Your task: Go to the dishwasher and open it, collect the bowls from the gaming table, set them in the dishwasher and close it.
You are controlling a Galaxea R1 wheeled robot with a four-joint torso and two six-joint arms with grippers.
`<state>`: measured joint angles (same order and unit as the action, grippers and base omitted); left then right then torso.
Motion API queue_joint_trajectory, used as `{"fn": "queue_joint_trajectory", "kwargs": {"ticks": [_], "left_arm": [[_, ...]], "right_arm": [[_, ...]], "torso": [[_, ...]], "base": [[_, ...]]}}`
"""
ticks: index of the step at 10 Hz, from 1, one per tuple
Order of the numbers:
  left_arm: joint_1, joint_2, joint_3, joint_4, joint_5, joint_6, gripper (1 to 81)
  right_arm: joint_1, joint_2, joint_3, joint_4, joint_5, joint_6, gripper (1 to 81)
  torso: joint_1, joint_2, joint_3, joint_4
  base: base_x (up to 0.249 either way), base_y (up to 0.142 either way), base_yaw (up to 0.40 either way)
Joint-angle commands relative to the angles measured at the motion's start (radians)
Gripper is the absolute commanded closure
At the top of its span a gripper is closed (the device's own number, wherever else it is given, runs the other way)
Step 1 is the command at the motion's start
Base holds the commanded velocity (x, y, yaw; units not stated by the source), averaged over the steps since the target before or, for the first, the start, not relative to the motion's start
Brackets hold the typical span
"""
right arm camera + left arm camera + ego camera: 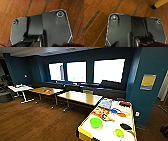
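Two round lime-green plastic bowls, larger (96, 122) and smaller (118, 132), sit apart on the long white-topped, yellow-edged gaming table (84, 133) at lower right, among a black paddle (126, 126) and colourful clutter. Risk: a reach could knock that clutter or push a bowl off the edge. The table's near end is cut off; my grippers' state I cannot tell, wrist views giving wooden floor (96, 25).

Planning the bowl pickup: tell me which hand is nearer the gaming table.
Left, probably. Its wrist view catches a yellow edge like the rim of the gaming table close by. The right wrist view looks onto wood floor. This is a judgement, not certain.
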<state>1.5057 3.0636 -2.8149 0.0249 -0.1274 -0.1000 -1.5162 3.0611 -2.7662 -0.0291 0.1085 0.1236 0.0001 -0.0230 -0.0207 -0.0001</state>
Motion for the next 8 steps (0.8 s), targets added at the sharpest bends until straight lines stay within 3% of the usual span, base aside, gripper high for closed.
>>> {"fn": "queue_joint_trajectory", "kwargs": {"ticks": [1,4,8], "left_arm": [[-0.055,0.003,0.000,-0.003,0.045,0.006,1.0],[-0.055,0.001,0.000,-0.005,0.045,0.005,1.0],[-0.052,0.001,0.000,-0.005,0.045,0.005,1.0]], "right_arm": [[0.055,-0.002,-0.001,-0.006,-0.046,-0.002,1.0],[0.055,-0.002,-0.001,-0.006,-0.044,-0.002,1.0],[0.053,-0.002,-0.002,-0.006,-0.044,-0.002,1.0]], "torso": [[0.000,0.000,0.000,0.000],[0.000,0.000,0.000,0.000],[0.001,0.000,0.000,0.000]], "base": [[0.167,0.066,0.000],[0.156,0.111,0.000],[0.079,0.196,0.000]]}}
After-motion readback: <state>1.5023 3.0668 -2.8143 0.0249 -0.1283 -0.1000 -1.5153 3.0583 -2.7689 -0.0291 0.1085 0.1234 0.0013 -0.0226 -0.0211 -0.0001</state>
